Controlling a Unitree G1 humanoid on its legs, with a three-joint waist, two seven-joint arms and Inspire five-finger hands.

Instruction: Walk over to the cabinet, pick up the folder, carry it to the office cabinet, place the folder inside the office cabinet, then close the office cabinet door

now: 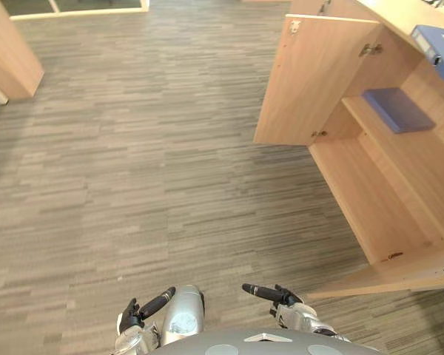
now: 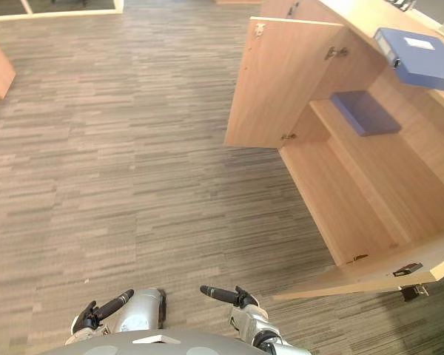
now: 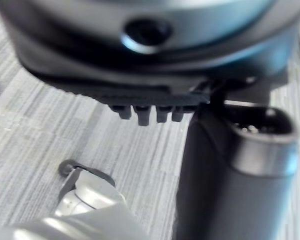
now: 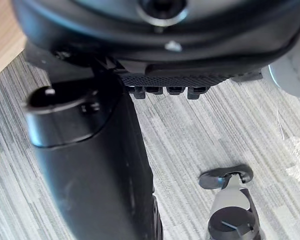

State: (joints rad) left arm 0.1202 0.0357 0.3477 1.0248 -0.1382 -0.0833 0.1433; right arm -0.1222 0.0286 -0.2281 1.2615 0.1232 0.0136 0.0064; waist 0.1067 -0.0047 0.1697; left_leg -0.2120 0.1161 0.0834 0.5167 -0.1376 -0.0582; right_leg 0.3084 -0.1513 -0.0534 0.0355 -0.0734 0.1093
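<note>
**Blue flat folder on the cabinet shelf, both hands free**

Blue flat folder lies at about 2 o'clock in the eye views, flat on the upper shelf inside the light wooden cabinet. The far door stands wide open at 1 o'clock. A thick blue ring binder sits on the cabinet's top, just above the folder and apart from it.

The left hand and right hand hang at 6 o'clock over the grey striped carpet floor, well apart from the cabinet. Both are relaxed and hold nothing.

The folder looks thin and light, probably stiff card or plastic with a smooth cover that may slide. Lying flush on the board, it offers no gap underneath, so the likely hold is on the edge nearest the opening: draw it out over the shelf lip, then pinch it with thumb above and fingers below. Gripped at one corner it may sag or spill any papers.
</note>
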